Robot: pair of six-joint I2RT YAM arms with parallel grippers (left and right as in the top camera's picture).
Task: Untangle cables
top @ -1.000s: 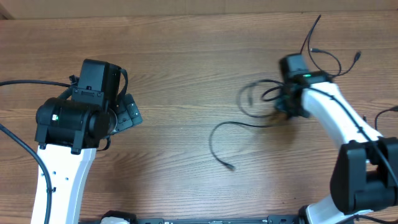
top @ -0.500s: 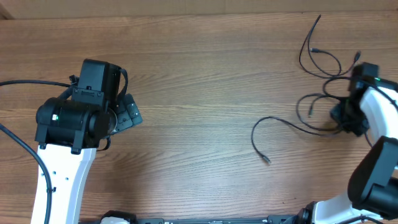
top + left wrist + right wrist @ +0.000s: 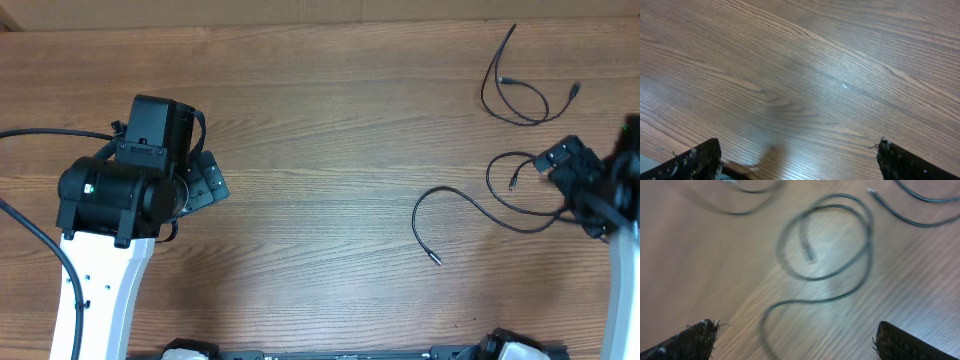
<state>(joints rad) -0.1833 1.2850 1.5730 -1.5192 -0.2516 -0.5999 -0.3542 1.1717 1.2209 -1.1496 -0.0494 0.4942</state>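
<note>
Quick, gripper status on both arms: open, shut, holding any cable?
Left gripper: open, empty.
Right gripper: open, holding nothing; the cables lie loose beneath it.

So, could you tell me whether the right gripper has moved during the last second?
Yes. The right gripper has moved rightward, farther from the stationary left arm.

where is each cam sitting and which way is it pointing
Overhead: above the table, facing straight down; left arm and right arm show.
Left wrist: on its arm, angled down at bare wood; open left pincer tips at bottom corners.
Right wrist: angled down at a looped cable, blurred; open right pincer tips at bottom corners.
Shared: overhead and right wrist both show that looped cable.
</note>
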